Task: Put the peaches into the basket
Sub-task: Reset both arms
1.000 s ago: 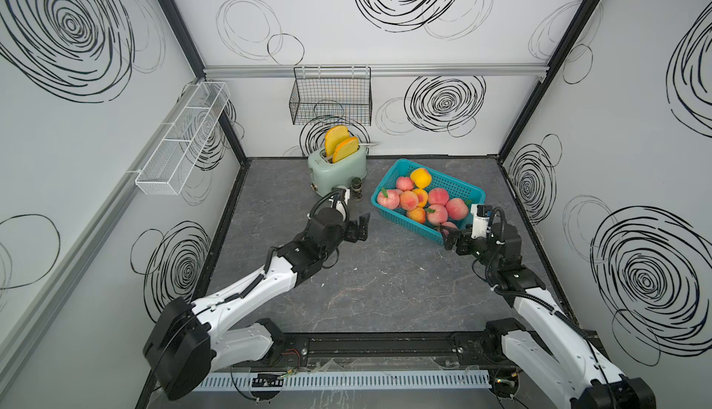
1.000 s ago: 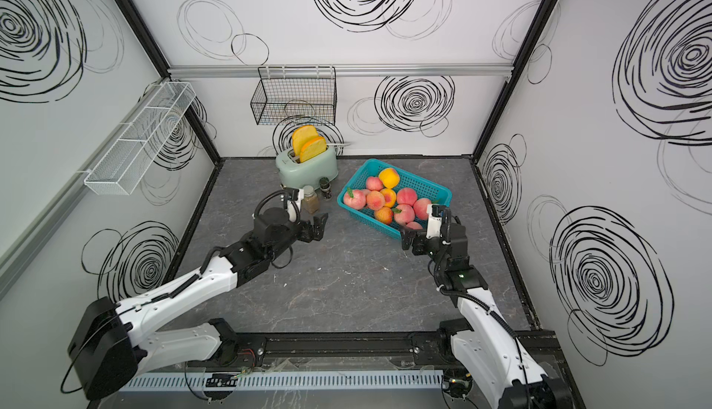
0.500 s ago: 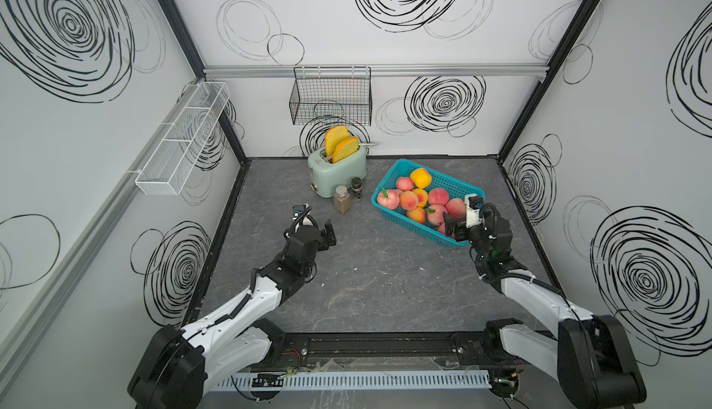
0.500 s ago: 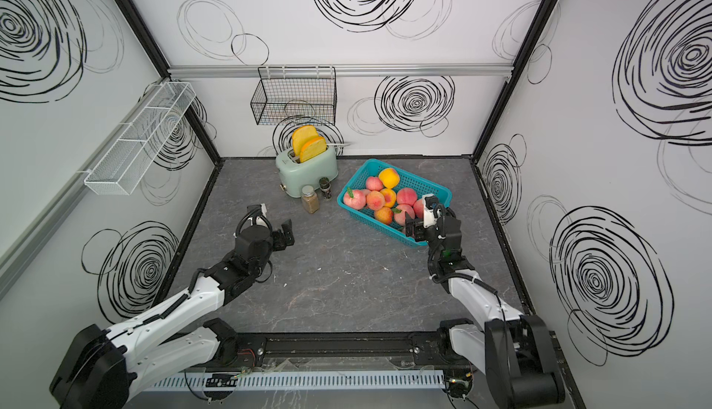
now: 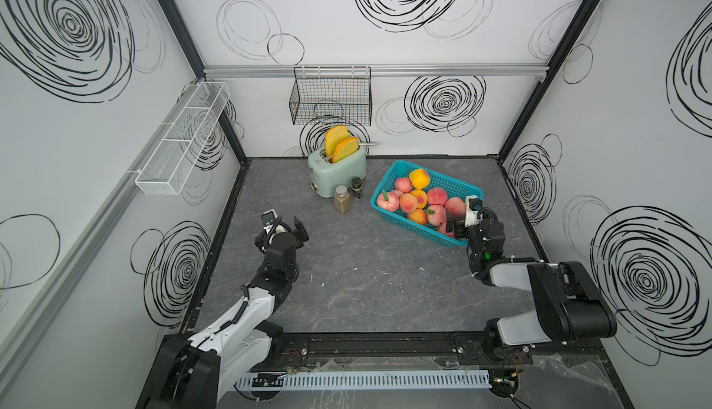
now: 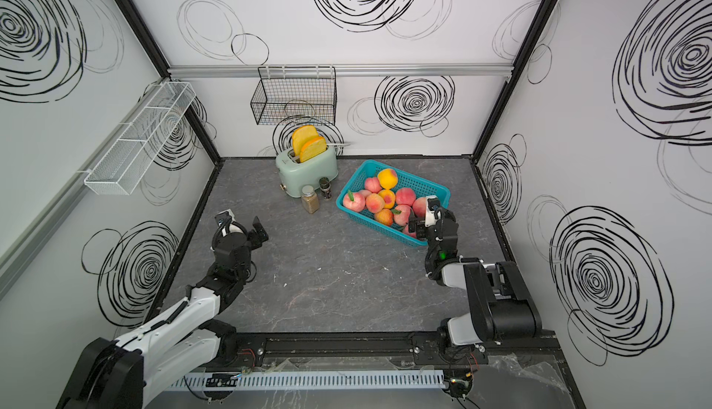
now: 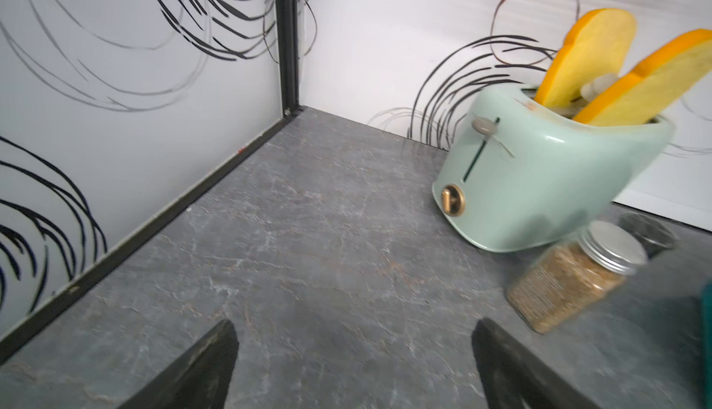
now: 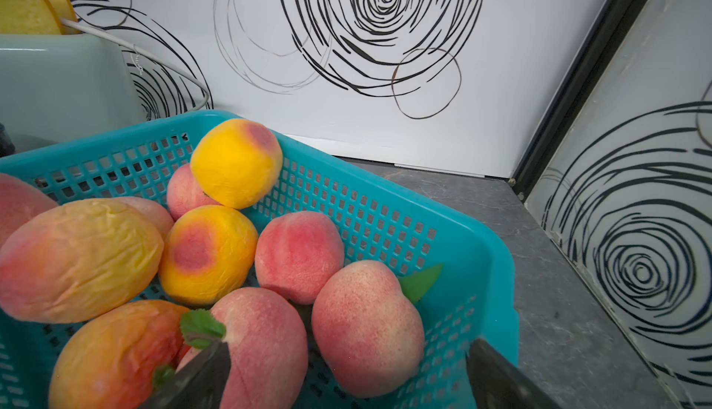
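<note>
Peaches (image 5: 436, 196) lie in basket (image 8: 491, 272). 2 grippers released (nothing held): left gripper (image 5: 288, 229) over table (image 5: 366, 272), right gripper (image 5: 456, 226) at basket corner.

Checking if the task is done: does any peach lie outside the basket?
No: in a top view every visible peach sits inside the basket, none on the table.

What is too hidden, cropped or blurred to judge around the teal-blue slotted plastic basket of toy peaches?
- Both top views: the right gripper covers the near corner of the basket, so the peaches under it cannot be counted.
- Right wrist view: the mint-green toaster is cut off by the frame edge.
- Left wrist view: the small dark jar is blurred.
</note>
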You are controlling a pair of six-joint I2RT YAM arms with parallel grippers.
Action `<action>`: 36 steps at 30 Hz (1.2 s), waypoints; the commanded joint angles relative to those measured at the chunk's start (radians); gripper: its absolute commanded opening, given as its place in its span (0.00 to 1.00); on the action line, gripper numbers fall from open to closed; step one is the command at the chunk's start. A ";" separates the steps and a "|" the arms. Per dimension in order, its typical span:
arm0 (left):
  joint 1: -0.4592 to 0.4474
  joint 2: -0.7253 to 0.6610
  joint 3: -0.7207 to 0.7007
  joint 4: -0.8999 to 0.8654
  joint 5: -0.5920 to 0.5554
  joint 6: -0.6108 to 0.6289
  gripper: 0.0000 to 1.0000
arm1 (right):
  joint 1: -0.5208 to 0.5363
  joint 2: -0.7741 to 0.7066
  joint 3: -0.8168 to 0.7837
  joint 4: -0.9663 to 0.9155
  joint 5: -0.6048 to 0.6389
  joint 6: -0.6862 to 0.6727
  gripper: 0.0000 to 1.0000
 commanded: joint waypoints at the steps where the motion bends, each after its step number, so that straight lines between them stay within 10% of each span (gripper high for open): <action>1: 0.050 0.120 0.068 0.183 0.020 0.207 0.98 | -0.066 0.044 -0.098 0.194 -0.006 0.054 0.99; 11: 0.179 0.364 -0.037 0.606 0.340 0.222 0.98 | -0.077 0.076 -0.104 0.243 -0.029 0.056 0.99; 36: 0.110 0.435 -0.134 0.856 0.260 0.274 0.98 | -0.065 0.066 -0.113 0.246 0.079 0.083 0.99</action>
